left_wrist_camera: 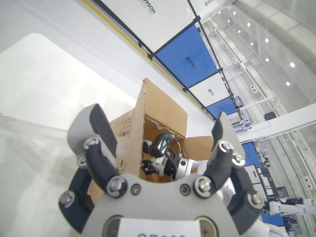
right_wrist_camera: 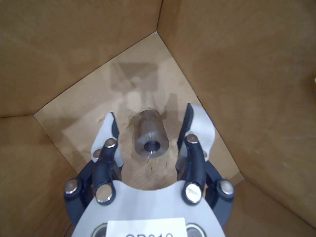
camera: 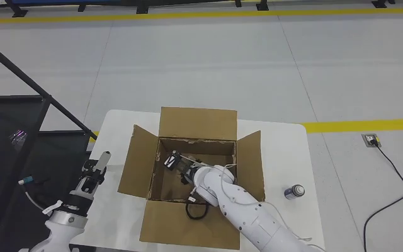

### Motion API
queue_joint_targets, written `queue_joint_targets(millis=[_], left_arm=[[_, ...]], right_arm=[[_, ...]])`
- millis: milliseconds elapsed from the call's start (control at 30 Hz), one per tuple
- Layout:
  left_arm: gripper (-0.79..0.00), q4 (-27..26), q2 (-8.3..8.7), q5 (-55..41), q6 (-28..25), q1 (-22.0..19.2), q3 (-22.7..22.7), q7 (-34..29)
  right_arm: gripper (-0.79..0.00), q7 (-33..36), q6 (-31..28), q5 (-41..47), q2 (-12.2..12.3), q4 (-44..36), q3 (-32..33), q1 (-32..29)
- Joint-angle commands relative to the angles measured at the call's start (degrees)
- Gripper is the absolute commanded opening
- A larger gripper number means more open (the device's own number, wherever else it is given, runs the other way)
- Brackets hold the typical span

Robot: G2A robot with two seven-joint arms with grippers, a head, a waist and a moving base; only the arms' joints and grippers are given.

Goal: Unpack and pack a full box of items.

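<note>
At the near left of the table [camera: 283, 145], the left gripper [left_wrist_camera: 158, 114] sits outside the box [camera: 189, 123]. Its jaws are spread wide and hold nothing. To the right, a small can [camera: 293, 191] stands on the table top, well apart from the box.

Farther in, the right arm reaches down into the open box. The right gripper [right_wrist_camera: 149, 118] is low over the floor with its jaws partly open and nothing clamped. A dark metal cylinder [right_wrist_camera: 151, 134] rests on the box floor between the two fingers, touching neither. It appears to stand upright, with its bored end turned towards the wrist.

The cylinder looks like thick-walled steel, so I judge it heavy for its bulk, fully stiff and not fragile. It is also smooth enough to slip and able to roll if knocked over. The hold should be across the curved sides at about mid-length, with a pad square on each side, so the weight does not tip it out. The brown walls [right_wrist_camera: 234, 50] meet in a corner beyond it, leaving little room to swing.
</note>
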Motion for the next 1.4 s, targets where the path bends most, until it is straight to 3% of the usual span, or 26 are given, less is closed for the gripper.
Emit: queue_joint_targets(millis=[0,233,600,1000,1167,1367], left_arm=[[0.0,0.0,0.0,0.0,0.0,0.0,0.0,0.0],[0.0,0.0,0.0,0.0,0.0,0.0,0.0,0.0],[0.0,0.0,0.0,0.0,0.0,0.0,0.0,0.0],[0.0,0.0,0.0,0.0,0.0,0.0,0.0,0.0],[0.0,0.0,0.0,0.0,0.0,0.0,0.0,0.0],[0.0,0.0,0.0,0.0,0.0,0.0,0.0,0.0]], right_arm=[[0.0,0.3,-0.3,-0.7,0.4,-1.7,0.7,-0.9],[0.0,-0.5,-0.1,-6.8,2.9,-14.5,4.5,-8.0],[0.0,-2.3,0.4,-20.8,7.1,-40.4,11.4,-24.2],[0.0,-14.5,13.4,-31.3,10.1,-63.1,27.0,-43.7],[0.0,-16.4,15.4,-32.3,10.9,-69.3,33.9,-51.3],[0.0,-15.0,17.9,-30.9,11.3,-70.5,41.4,-56.3]])
